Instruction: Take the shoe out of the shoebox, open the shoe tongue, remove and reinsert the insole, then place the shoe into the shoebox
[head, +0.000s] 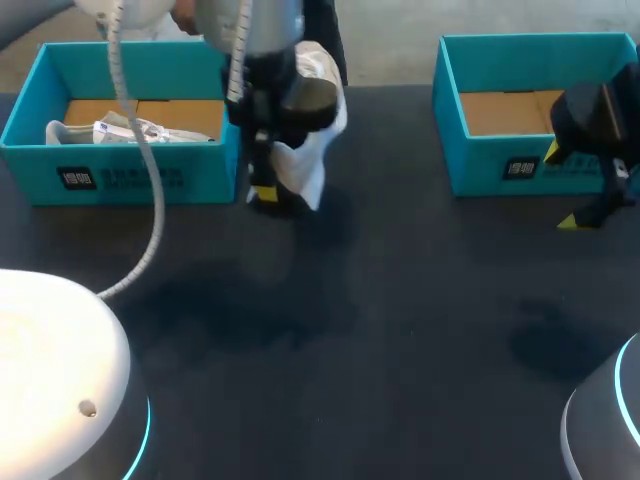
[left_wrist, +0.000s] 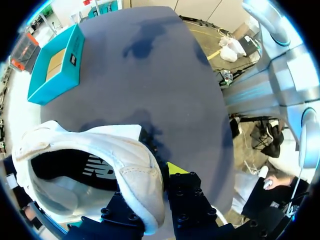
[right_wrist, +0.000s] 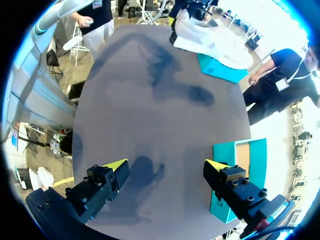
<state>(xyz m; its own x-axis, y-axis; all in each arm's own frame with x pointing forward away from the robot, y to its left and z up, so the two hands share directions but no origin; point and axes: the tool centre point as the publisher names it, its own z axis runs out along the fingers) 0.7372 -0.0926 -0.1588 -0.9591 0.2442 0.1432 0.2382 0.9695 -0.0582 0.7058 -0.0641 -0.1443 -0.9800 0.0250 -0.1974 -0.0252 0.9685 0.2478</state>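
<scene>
The left claw (left_wrist: 152, 185) pinches the shoe (left_wrist: 85, 170) by its heel wall: one yellow tip shows outside the collar, and the other finger is hidden by the shoe. The shoe's mouth gapes beside the claw, with the dark insole visible inside. The shoe is out of the left box (head: 120, 180), which stands just beside the claw and still has something white in it. I cannot tell whether the toe touches the counter (head: 400, 330). Far ahead of this claw stands the right box (left_wrist: 75, 55), empty down to its cardboard floor.

The right claw (right_wrist: 165, 165) is spread with nothing between its tips. It is over bare counter, with the right box just beside one finger and the shoe well ahead.

I judge the take-out step all but done. The next move calls for setting the shoe down steady and bringing the right claw across to lift the tongue.
</scene>
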